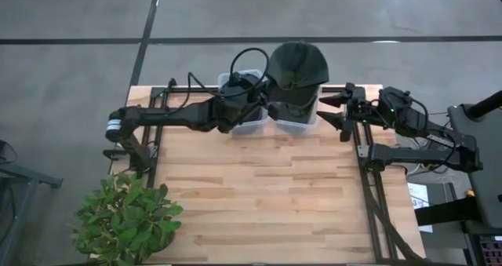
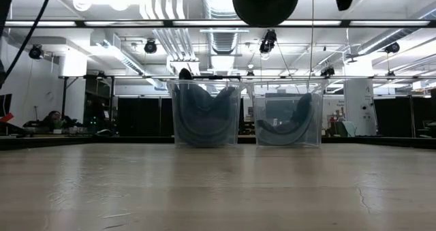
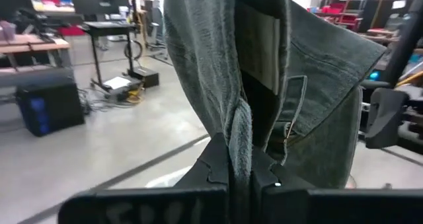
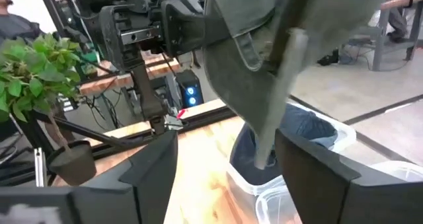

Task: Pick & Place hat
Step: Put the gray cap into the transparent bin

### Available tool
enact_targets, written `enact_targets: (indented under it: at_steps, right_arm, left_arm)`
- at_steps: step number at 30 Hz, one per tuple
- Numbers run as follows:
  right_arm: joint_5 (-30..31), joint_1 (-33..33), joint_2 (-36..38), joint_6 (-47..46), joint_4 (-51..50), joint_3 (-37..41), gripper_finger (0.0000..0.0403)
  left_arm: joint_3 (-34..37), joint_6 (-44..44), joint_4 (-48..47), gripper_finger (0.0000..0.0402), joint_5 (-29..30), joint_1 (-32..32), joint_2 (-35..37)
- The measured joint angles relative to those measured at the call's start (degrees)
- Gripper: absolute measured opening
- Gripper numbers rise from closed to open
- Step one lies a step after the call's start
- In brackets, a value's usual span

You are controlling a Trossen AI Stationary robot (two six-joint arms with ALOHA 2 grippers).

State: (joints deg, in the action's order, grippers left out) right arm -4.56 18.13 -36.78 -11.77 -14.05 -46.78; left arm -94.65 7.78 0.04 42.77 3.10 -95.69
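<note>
A dark green hat hangs in the air over the two clear bins at the table's far edge; it also shows at the top of the low view and in the right wrist view. My left gripper is shut on it, reaching in from the table's left. My right gripper is open and empty to the right of the bins, its fingers pointing at the hat. The left bin and the right bin each hold dark cloth. My left gripper pinches a bunched fold of the hat's cloth between its two fingers. The fingers come about level from the table's left. The hat is lifted clear, well above the bins' rims, with its inner band and a white label turned toward the gripper.
A potted plant stands at the table's near left corner. Black frame rails run along the left side and the right side of the wooden table. People and workbenches show in the room beyond.
</note>
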Motion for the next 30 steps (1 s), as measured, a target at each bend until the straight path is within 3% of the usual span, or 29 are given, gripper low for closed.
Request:
enact_targets:
  at_steps: [6,11,17,24,30]
  right_arm:
    - [0.83,0.02,-5.82,0.06,-0.73,-4.75,0.0267]
    - [4.5,0.02,-10.72,2.53,-0.73,-7.99,0.027]
    - [4.73,0.02,-16.59,4.9,-0.82,-12.03,0.0272]
    - [4.7,0.02,-19.22,5.97,-14.75,-17.51,0.0271]
    - [9.42,0.02,-18.74,6.21,-16.47,-18.65,0.027]
  left_arm:
    - [-0.27,-0.79,0.45,0.0005,1.16,0.57,-0.44]
    - [0.18,-0.27,0.17,0.0005,1.23,0.58,-0.6]
    - [0.18,0.05,0.34,0.0005,1.3,0.56,-0.6]
    - [0.2,-3.03,-2.91,0.0005,8.76,0.49,0.03]
    - [0.2,-1.32,-2.03,0.0005,7.99,0.13,1.7]
